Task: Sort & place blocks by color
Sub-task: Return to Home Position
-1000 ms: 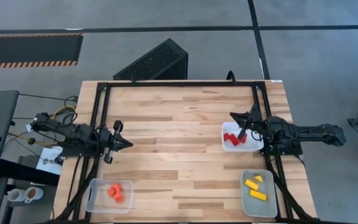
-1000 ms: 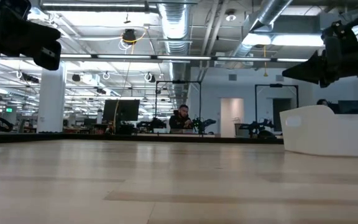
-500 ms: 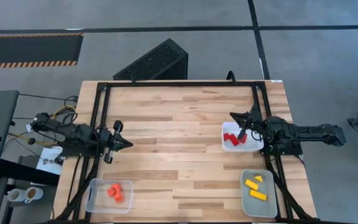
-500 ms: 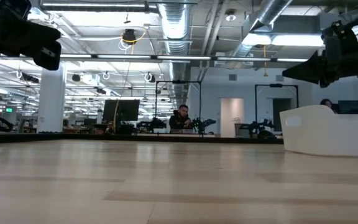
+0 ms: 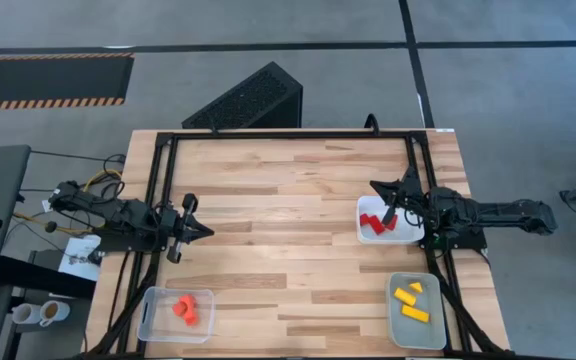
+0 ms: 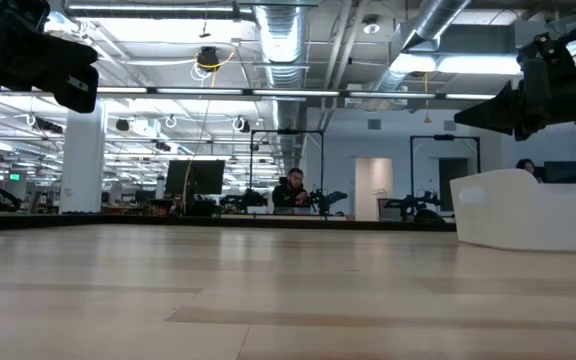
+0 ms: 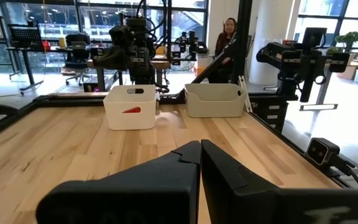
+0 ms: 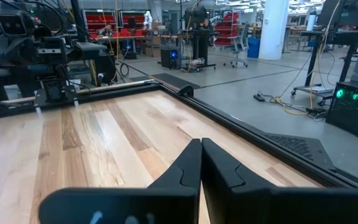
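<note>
Unmoved: left fingers (image 7: 164, 177), right fingers (image 8: 166, 180), closed.

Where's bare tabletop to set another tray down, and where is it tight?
Free: the middle of the table, between the left gripper and the white tray, and the strip between the clear tray and the gray tray. Tight: the right side, where the right gripper hangs by the white tray.

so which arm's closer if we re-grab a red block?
Right. Right fingers hover by the white plastic tray holding the red blocks; left fingers sit across the wooden table.
</note>
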`<move>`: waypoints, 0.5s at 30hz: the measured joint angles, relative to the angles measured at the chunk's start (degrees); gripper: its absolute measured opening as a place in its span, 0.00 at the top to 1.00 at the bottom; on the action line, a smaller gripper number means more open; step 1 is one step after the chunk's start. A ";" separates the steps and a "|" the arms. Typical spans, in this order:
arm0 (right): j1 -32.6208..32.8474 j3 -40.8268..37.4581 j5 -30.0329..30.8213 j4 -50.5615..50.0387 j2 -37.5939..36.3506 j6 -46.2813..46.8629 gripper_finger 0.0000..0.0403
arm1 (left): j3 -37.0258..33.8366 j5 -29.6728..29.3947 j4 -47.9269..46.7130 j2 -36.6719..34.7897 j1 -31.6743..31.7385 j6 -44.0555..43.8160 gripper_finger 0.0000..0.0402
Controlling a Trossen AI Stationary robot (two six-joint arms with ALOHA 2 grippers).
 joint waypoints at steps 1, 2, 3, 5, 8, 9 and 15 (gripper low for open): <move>0.00 0.00 0.00 0.00 0.00 0.00 0.93 | 0.00 -0.01 0.00 0.00 0.00 0.07 1.00; -0.01 0.00 0.00 -0.01 0.00 0.00 0.93 | 0.00 -0.02 0.00 0.00 -0.01 0.06 1.00; 0.00 0.00 0.00 0.01 0.00 0.00 0.93 | 0.00 0.00 0.00 0.00 0.00 -0.13 1.00; 0.00 0.00 0.00 0.01 0.00 0.00 0.93 | 0.00 -0.02 0.00 0.00 0.00 -0.45 1.00; -0.01 0.00 0.00 0.01 0.00 0.00 0.93 | 0.00 -0.01 0.00 0.00 0.00 -0.06 1.00; -0.02 0.00 0.00 0.01 0.00 0.00 0.93 | 0.00 0.00 0.00 0.00 -0.01 -0.06 1.00; 0.00 0.00 0.00 0.01 0.00 0.00 0.93 | 0.00 -0.01 0.00 0.00 0.00 -0.14 1.00</move>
